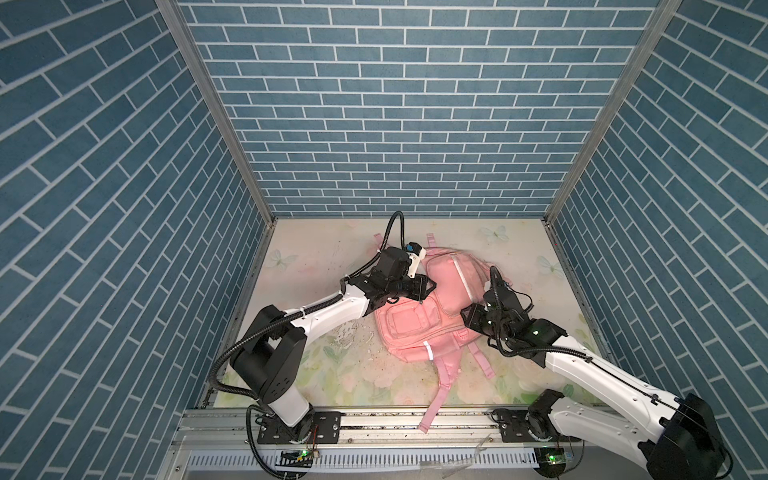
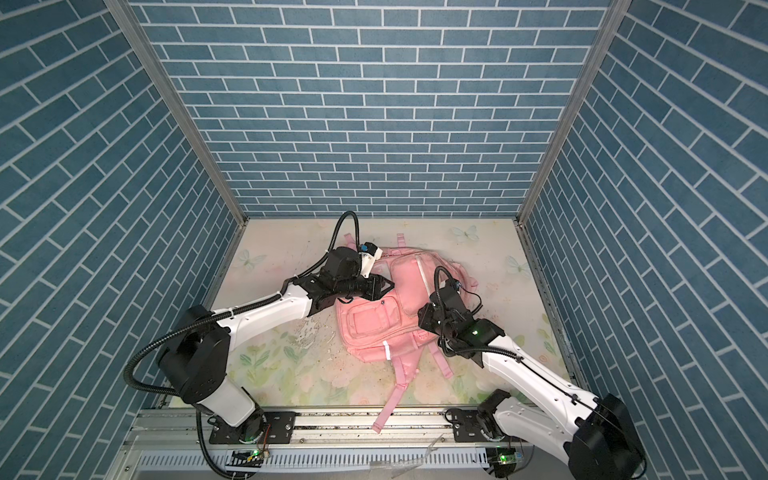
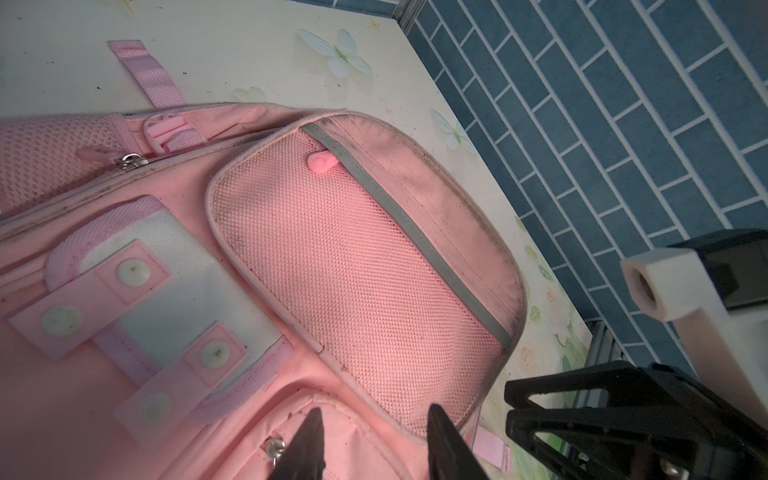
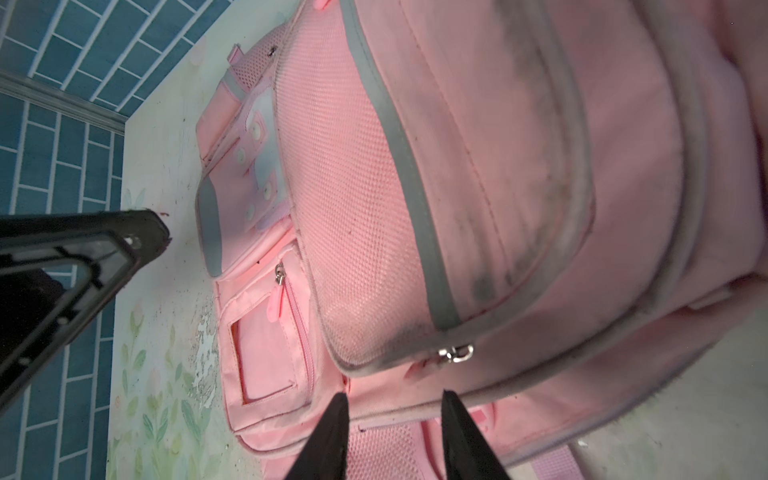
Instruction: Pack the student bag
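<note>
Student bag (image 1: 415, 328) flat on floral table (image 1: 332, 374), left tool (image 3: 374, 415) and right tool (image 4: 395, 399) agape, empty.

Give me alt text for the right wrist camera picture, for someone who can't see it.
A pink student bag lies front-up on a floral table, its mesh pocket edged with a grey strip. The right gripper, jaws open, points at it near a silver zipper pull.

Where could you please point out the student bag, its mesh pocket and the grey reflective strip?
student bag (image 1: 409, 328): a top view, front pocket.
mesh pocket (image 3: 353, 266): left wrist view, middle of the netting.
grey reflective strip (image 3: 409, 230): left wrist view, mid-length.
</note>
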`<state>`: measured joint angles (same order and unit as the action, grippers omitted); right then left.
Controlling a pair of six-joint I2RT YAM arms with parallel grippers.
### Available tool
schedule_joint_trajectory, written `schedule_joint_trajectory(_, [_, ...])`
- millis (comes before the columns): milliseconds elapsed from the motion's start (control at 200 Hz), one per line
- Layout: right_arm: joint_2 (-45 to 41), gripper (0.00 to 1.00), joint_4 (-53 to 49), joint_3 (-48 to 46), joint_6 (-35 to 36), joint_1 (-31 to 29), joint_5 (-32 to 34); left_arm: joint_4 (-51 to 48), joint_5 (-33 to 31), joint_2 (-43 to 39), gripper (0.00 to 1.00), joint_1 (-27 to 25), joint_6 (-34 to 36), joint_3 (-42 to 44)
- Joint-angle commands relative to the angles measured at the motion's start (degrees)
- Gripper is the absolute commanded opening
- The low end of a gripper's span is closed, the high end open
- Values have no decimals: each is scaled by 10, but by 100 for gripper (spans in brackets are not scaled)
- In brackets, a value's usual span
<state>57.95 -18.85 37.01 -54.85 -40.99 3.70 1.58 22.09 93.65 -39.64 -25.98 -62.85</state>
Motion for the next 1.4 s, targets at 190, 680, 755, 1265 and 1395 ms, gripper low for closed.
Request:
schedule_joint_trajectory(190, [36,36,-18,17,-26,-5,9,6,-7,-12,43,2,-9,18])
schedule_joint_trajectory(680, [54,37,31,6,-44,17,24,10,7,-6,43,4,-11,37])
schedule_joint_trajectory(755, [63,37,30,11,-43,20,23,10,7,-4,44,6,-10,34])
schedule_joint_trajectory(1265, [69,39,-10,36,-9,11,-7,9,15,8,43,6,-15,21])
schedule_joint_trajectory(1395, [52,35,-23,32,-10,9,-1,8,14,7,44,6,-16,20])
